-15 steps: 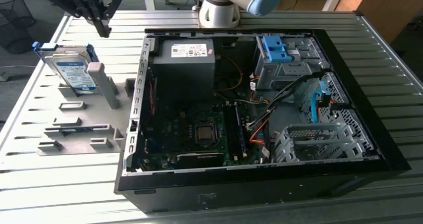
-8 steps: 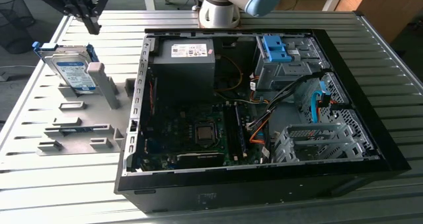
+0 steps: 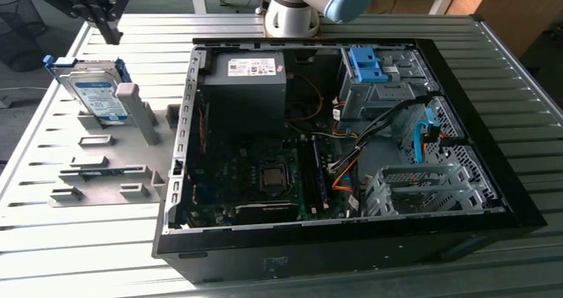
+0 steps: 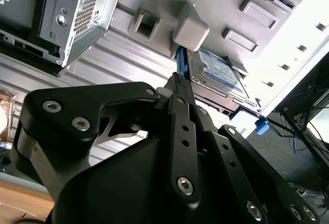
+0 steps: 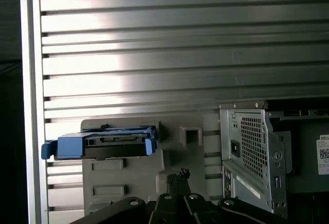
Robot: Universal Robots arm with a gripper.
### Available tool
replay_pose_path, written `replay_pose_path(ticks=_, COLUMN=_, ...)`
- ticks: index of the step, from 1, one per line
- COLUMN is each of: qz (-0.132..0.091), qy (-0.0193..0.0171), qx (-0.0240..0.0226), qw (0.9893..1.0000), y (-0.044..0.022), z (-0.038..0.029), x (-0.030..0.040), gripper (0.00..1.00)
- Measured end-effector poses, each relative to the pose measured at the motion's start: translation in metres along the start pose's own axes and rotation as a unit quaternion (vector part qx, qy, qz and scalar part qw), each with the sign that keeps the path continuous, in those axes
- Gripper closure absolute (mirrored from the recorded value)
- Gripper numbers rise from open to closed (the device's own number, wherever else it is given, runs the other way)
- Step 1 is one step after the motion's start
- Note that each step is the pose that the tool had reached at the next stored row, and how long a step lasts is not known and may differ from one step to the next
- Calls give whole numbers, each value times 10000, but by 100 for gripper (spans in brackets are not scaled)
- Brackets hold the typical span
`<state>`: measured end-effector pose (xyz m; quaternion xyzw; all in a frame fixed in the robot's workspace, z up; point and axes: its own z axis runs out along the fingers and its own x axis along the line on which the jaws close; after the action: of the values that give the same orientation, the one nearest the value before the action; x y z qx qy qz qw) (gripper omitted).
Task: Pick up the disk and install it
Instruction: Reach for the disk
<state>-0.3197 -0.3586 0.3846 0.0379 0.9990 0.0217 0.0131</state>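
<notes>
My jaws, pressed together and empty, hang at the upper left of the exterior view, clear of the disk point(image 3: 92, 90). It stands on edge in a grey holder point(image 3: 115, 173) on the bench point(image 3: 88, 258). A grey post point(image 3: 142, 117) crowds its side, and the open computer case point(image 3: 352, 245) lies on the exterior view's right.

The table point(image 3: 519, 74) is ribbed bare metal with a satin shine. The disk point(image 3: 88, 79) has smooth silver metal, a glossy paper label point(image 3: 97, 100) and a blue plastic frame point(image 3: 58, 63). Its holder point(image 3: 105, 182) looks like matt grey plastic. The gripper point(image 4: 178, 80) is matt black with shiny screws point(image 4: 52, 106). The computer case point(image 3: 352, 258) is matt black too.
</notes>
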Motion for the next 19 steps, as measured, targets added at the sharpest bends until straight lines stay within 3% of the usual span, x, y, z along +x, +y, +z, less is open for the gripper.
replay_pose_path(ticks=5, qz=0, qy=0, qx=0, qw=10000, y=5, z=1, x=54, gripper=89)
replay_pose_path(ticks=19, qz=0, qy=0, qx=0, qw=10000, y=5, z=1, x=62, gripper=89)
